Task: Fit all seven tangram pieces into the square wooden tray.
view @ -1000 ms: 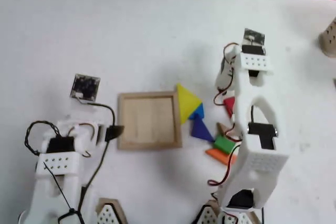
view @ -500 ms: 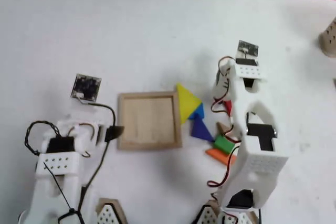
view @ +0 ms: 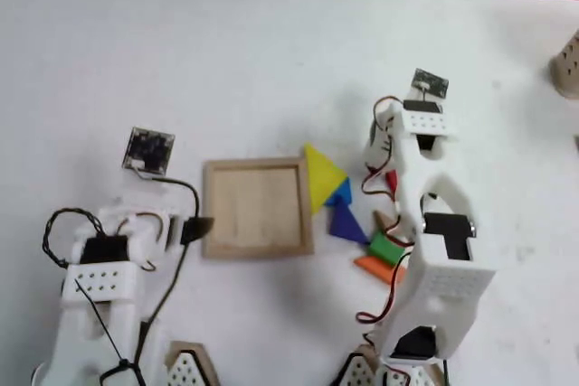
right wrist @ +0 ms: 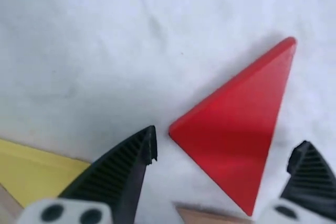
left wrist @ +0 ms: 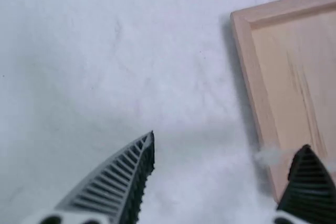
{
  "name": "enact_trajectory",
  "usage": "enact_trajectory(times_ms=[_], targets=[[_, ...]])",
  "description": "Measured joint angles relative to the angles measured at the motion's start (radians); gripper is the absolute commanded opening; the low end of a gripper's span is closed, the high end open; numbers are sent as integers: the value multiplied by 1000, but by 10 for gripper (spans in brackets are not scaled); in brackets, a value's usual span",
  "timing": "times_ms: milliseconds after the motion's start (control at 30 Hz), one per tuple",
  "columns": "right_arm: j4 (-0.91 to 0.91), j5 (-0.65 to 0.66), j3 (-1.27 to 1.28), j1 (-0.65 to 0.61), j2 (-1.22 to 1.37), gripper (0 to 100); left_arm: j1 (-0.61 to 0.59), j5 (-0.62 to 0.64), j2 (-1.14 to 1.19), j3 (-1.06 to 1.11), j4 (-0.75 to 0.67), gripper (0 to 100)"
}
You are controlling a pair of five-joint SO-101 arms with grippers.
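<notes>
The square wooden tray (view: 258, 210) lies flat, floor bare. The yellow triangle (view: 321, 178) touches its edge on the right arm's side, with the blue piece (view: 341, 193) and purple piece (view: 346, 223) just beside. The red triangle (right wrist: 236, 129) lies apart on the white table (view: 226, 61), between the spread fingers of the right gripper (right wrist: 227, 139). The left gripper (left wrist: 227, 145), also spread, is at the tray's rim on the left arm's side

The tray (view: 258, 207) lies mid-table, with the left gripper (left wrist: 228, 141) just beside its rim at 9 o'clock. The tangram pieces (view: 346, 223) cluster at its 3 o'clock, where a large triangle (view: 321, 176) touches the tray's edge. Another triangle (right wrist: 236, 124) lies farther out at 3 o'clock, under the right gripper (right wrist: 228, 137).
</notes>
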Motion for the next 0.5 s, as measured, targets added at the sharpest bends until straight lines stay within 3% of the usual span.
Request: enact_trajectory(times_ms=[200, 367, 500], targets=[[0, -9, -21, 9, 17, 372, 0, 0, 0, 0, 0, 388], [0, -9, -35, 9, 26, 285, 0, 0, 0, 0, 0, 388], [0, -9, -35, 11, 26, 324, 0, 0, 0, 0, 0, 388]])
